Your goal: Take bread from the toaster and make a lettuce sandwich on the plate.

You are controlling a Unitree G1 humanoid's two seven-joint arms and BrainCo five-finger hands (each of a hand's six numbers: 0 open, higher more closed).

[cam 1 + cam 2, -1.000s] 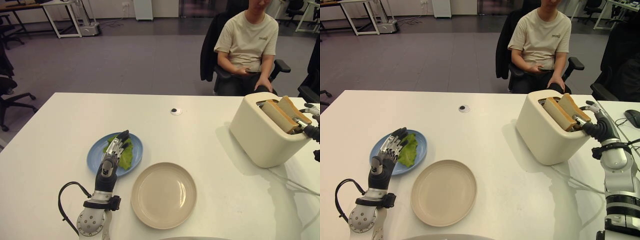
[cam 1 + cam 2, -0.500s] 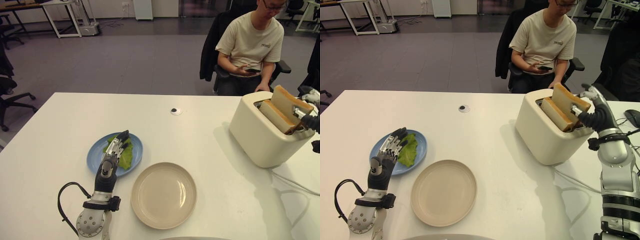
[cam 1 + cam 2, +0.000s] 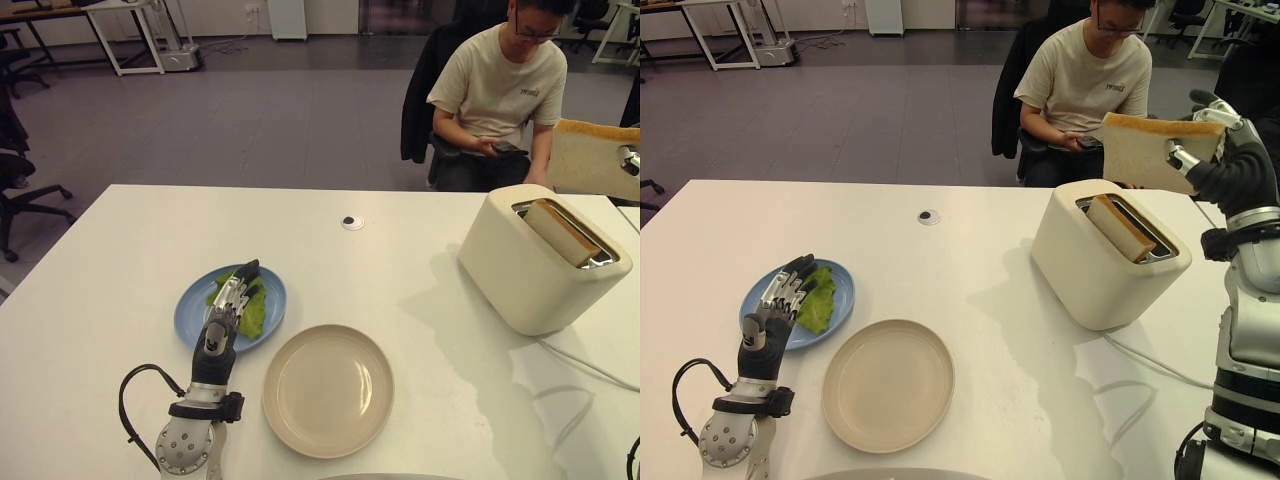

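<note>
My right hand (image 3: 1225,165) is pinching a slice of bread (image 3: 1148,151), held in the air above and behind the cream toaster (image 3: 1100,268). A second slice (image 3: 1118,226) still stands in the toaster's slot. The empty beige plate (image 3: 887,384) lies at the front middle of the white table. Left of it, a blue plate (image 3: 837,285) holds green lettuce (image 3: 819,304). My left hand (image 3: 775,312) rests over the blue plate's near edge, fingers stretched out flat and holding nothing.
The toaster's white cable (image 3: 1155,370) trails over the table at the right. A small black and white disc (image 3: 928,216) sits at the back middle. A person sits on a chair behind the table's far edge.
My right hand has lifted one slice of bread up out of the toaster and clear above it. The left hand has stayed still.
</note>
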